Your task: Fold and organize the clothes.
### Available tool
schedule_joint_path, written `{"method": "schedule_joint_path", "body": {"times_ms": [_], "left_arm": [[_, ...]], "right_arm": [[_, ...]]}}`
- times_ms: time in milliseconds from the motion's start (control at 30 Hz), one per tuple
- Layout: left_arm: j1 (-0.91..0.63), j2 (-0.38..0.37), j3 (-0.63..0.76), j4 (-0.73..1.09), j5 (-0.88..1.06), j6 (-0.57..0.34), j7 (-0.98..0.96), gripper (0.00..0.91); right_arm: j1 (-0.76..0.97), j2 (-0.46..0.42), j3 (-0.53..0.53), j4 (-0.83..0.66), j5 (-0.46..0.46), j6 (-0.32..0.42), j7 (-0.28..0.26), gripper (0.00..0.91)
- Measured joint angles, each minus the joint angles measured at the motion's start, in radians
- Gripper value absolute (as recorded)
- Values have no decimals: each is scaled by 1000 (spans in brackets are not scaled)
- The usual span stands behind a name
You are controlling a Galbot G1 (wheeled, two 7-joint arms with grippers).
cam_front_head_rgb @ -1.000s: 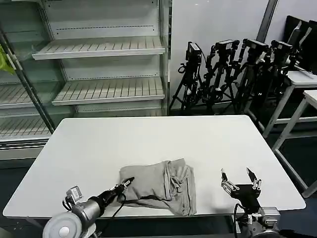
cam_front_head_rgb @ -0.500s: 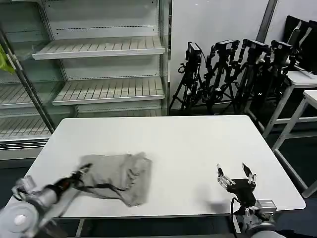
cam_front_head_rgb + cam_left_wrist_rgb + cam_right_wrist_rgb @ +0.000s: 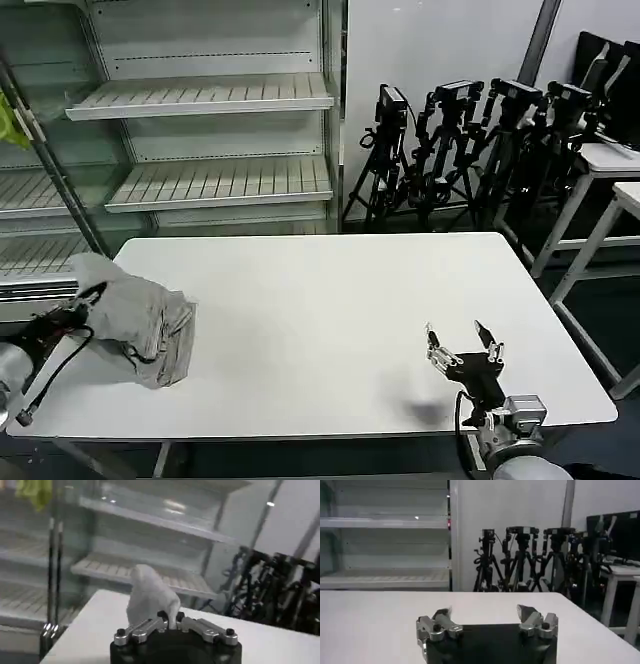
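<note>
**A:** In the head view, where do you see your T-shirt?

**B:** The light grey T-shirt (image 3: 135, 315) is a bunched bundle at the left of the frame, held up over the left edge of the white table (image 3: 330, 320). Your left gripper (image 3: 88, 297) sits at the far left with its fingers pinched together on the cloth's near-left edge. Your right gripper (image 3: 462, 342) is in the lower right of the frame, over bare tabletop, well apart from the shirt, fingers spread wide and holding nothing.

**A:** And the left wrist view?

**B:** At bottom centre, your left gripper (image 3: 169, 616) is clamped on a fold of the T-shirt (image 3: 150, 597), which stands up as a pale peak in mid-frame, with shelving (image 3: 150, 522) behind it.

**A:** The right wrist view?

**B:** Your right gripper (image 3: 485, 615) is at the bottom of the frame, fingers far apart and empty, above the table (image 3: 375, 617). Camera tripods (image 3: 530, 560) stand beyond the table's far edge.
</note>
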State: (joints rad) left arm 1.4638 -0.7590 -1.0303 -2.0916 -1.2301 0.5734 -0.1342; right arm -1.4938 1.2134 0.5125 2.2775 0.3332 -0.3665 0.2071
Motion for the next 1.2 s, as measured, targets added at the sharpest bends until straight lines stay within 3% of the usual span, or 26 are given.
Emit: {"method": "schedule_joint_path", "body": {"times_ms": [133,300,600,1000,1033,1067,1200], "left_arm": [[-13,-6,88,-59,77,-12,-2,71],[-79,-50,297,-81,187,-22,-31,71],[-302,-212,667,2,203,-15,-114,71],[-552,-440,957,208,175,-31,-190,71],[-568,-457,973,227,177,-34,-192,171],[-584,-473,990,245,182,-35,-193,907],[-644,-534,1049,326,216,-35,-192,907]], "right_arm": [[-10,12,-2,5,-16,8,-3,907],[-32,34,-1,13,-43,16,-5,907],[-77,70,15,20,-86,26,-8,907],[-108,84,38,24,-101,33,-10,907],[-108,83,40,24,-100,33,-10,907],[-108,82,42,24,-99,33,-10,907],[-106,78,46,23,-93,33,-10,907]]}}
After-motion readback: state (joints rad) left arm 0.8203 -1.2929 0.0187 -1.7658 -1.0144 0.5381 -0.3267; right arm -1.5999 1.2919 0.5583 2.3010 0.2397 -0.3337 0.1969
